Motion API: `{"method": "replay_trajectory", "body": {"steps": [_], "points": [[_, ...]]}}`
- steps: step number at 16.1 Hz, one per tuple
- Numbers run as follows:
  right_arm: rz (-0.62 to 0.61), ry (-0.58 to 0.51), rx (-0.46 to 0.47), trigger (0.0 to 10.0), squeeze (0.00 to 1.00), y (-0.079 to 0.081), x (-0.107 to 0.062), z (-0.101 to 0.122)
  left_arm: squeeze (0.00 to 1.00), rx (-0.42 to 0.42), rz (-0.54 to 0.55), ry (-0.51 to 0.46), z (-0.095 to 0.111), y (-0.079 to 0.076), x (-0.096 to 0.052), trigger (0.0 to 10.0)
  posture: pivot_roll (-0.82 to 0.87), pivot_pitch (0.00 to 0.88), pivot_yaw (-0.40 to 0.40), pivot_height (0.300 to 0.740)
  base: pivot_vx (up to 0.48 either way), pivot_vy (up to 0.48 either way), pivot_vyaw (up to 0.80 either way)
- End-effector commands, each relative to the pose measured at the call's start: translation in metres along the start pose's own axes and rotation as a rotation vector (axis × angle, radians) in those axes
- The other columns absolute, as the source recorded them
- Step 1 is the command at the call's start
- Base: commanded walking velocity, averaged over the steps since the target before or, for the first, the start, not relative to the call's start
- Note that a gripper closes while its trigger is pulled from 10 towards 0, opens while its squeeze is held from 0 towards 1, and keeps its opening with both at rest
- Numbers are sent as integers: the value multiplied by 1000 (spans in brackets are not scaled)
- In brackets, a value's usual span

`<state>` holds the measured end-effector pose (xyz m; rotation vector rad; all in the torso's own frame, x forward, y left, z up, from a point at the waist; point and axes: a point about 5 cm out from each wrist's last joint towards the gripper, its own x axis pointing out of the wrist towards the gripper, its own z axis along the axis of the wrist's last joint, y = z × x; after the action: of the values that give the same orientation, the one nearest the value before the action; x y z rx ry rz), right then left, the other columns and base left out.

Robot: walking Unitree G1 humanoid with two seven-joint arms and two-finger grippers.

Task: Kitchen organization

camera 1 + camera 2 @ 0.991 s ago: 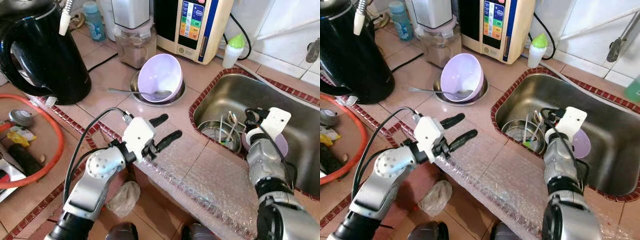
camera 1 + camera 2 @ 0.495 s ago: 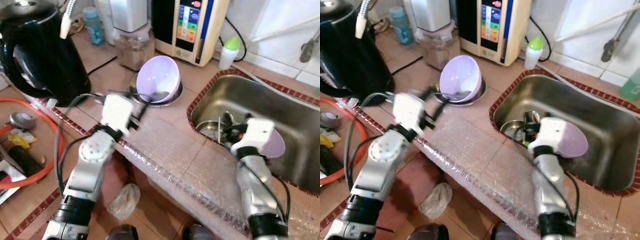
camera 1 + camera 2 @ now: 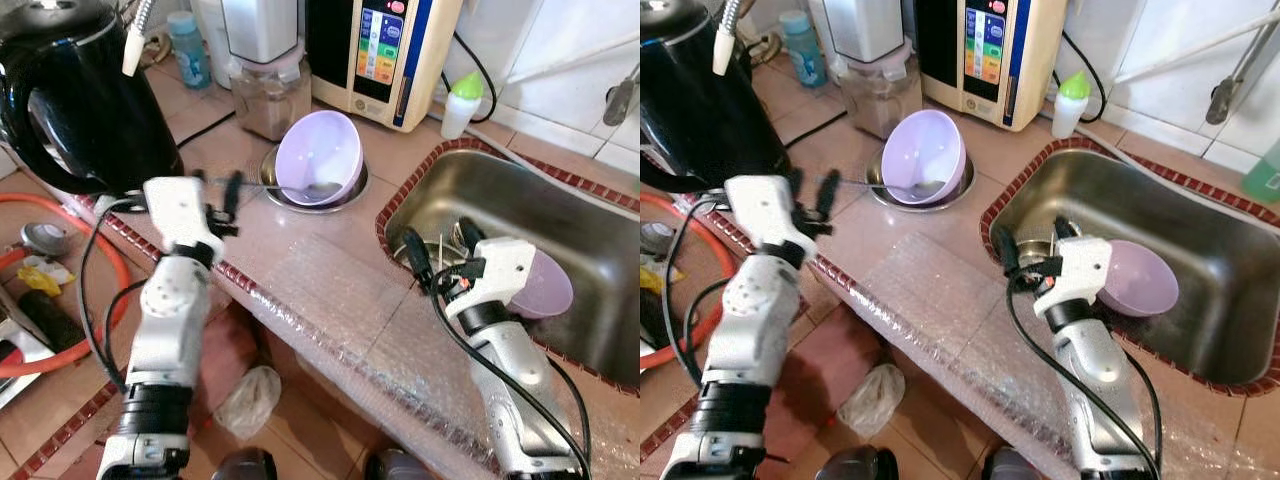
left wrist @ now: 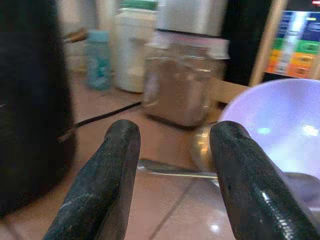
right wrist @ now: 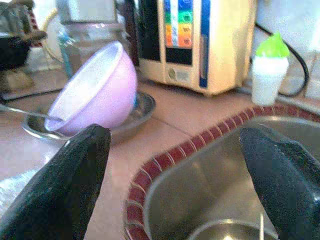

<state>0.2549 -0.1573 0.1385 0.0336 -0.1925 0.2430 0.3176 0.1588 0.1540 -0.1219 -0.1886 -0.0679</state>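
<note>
A purple bowl [image 3: 320, 155] leans tilted in a steel dish [image 3: 352, 190] on the tiled counter, with a spoon [image 3: 262, 184] lying across the dish. My left gripper [image 3: 218, 190] is open and empty just left of the spoon's handle; in its wrist view the fingers [image 4: 107, 180] frame the spoon's handle, with the bowl [image 4: 280, 120] off to the right. My right gripper [image 3: 437, 240] is open and empty over the sink's left edge [image 3: 395, 215], pointing toward the counter. A second purple bowl [image 3: 548, 288] lies in the sink behind it. A steel bowl with cutlery is mostly hidden by that gripper.
A black kettle [image 3: 85, 100] stands at the left, with a jar [image 3: 270, 95], a water purifier [image 3: 385, 45] and a green-capped bottle [image 3: 462, 100] along the back. Bubble wrap [image 3: 340, 300] covers the counter's front edge. An orange hose [image 3: 110, 290] loops on the lower left surface.
My left arm swung back left from the front edge toward the kettle and spoon handle. My right gripper moved left off the sink's purple bowl to the sink's left edge.
</note>
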Motion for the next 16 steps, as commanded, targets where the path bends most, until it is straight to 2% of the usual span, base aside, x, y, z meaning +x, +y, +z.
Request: {"method": "replay_trajectory", "body": {"steps": [1, 2, 4, 6, 9, 10, 13, 14, 16], "points": [[35, -33, -46, 10000, 1000, 6, 2, 12, 0, -40, 33, 22, -2, 3, 3, 10000, -91, 78, 62, 740, 0, 0, 0], [94, -82, -54, 10000, 1000, 18, 8, 30, 0, -93, 59, 40, -4, 3, 6, 10000, -100, 83, 64, 740, 0, 0, 0], [146, -78, -40, 10000, 1000, 26, 9, 38, 0, -156, 91, 53, -6, 1, 11, 10000, -119, 90, 61, 740, 0, 0, 0], [168, -37, -35, 10000, 1000, 25, 5, 33, 0, -242, 147, 71, -9, 3, 18, 10000, -133, 95, 56, 740, 0, 0, 0], [194, 8, -14, 10000, 1000, 27, -1, 29, 0, -343, 154, 90, -12, 1, 23, 10000, -145, 99, 50, 740, 0, 0, 0], [227, 49, -15, 10000, 1000, 30, -6, 26, 0, -422, 180, 118, -16, 1, 25, 10000, -150, 101, 49, 740, 0, 0, 0], [243, 71, -17, 10000, 1000, 32, -9, 23, 0, -430, 190, 106, -14, 3, 25, 10000, -154, 111, 47, 740, 0, 0, 0], [260, 90, -33, 10000, 1000, 34, -11, 20, 0, -533, 217, 112, -16, 5, 27, 10000, -156, 111, 48, 740, 0, 0, 0], [270, 104, -37, 10000, 1000, 35, -12, 17, 0, -625, 217, 121, -17, 3, 30, 10000, -156, 111, 48, 740, 0, 0, 0]]}}
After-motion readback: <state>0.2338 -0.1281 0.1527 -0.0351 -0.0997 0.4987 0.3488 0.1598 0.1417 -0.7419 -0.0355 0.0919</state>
